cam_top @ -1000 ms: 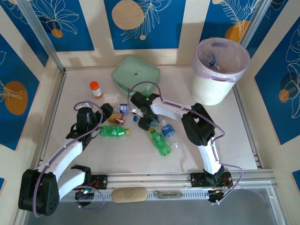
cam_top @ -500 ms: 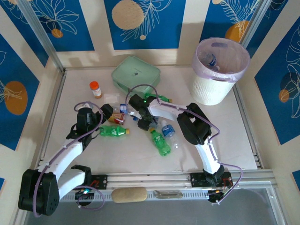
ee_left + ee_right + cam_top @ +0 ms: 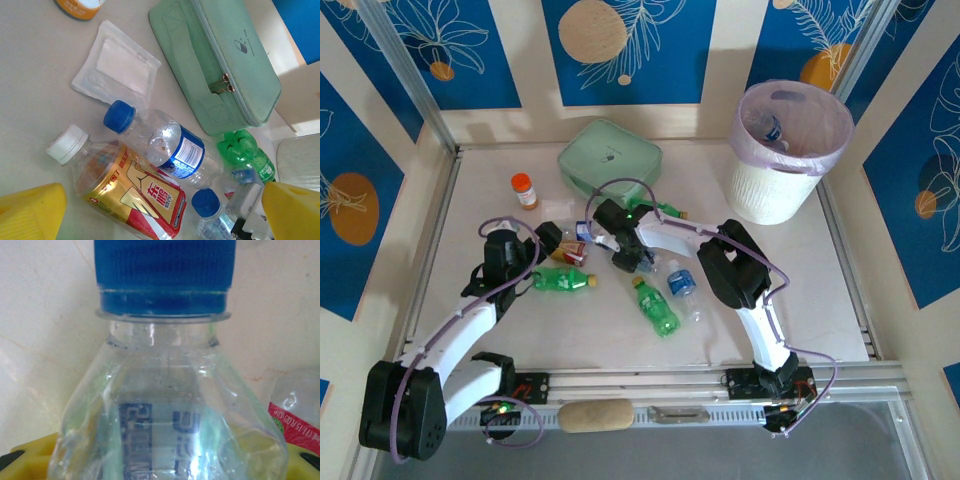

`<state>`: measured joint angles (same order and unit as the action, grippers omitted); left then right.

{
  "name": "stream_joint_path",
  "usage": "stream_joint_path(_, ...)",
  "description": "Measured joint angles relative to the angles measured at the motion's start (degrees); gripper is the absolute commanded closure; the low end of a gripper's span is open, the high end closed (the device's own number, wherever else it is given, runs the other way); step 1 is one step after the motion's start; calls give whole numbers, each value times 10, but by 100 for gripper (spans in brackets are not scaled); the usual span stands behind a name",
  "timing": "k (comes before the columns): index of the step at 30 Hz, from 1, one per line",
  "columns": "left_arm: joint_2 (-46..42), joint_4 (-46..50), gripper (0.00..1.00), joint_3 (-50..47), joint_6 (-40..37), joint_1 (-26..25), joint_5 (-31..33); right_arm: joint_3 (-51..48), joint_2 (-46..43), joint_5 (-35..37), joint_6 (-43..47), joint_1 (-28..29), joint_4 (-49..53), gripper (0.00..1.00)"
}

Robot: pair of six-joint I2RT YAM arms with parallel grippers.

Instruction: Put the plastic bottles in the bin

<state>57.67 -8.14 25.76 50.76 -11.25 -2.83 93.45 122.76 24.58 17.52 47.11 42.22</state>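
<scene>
My right gripper is at mid-table, shut on a clear plastic bottle with a blue cap; its walls are dented between the yellow fingers. My left gripper is open, its yellow fingers wide apart over a gold-and-red labelled bottle and a blue-labelled clear bottle. Green bottles lie at the left, in the middle and behind the right arm. Another clear bottle lies beside the right forearm. The bin stands at the far right with a bottle inside.
A mint-green zip pouch lies at the back centre, and an orange-capped pill bottle stands to its left. A flat clear sachet lies between them. The metal rail runs along the near edge.
My right gripper moved slightly left and closed on the clear blue-capped bottle. The middle green bottle and the clear bottle beside it shifted a little. The left arm stayed still.
</scene>
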Motion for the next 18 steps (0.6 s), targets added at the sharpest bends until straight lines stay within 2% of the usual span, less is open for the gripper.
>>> stream_joint_path(11,-10,-21,0,0,-18,-3,-34,40,-89,-85,-52,-36,-28,56)
stream_joint_path(18,-6,-21,0,11,-57,-46,-42,69,-156,-129,-125,-84,-57,57)
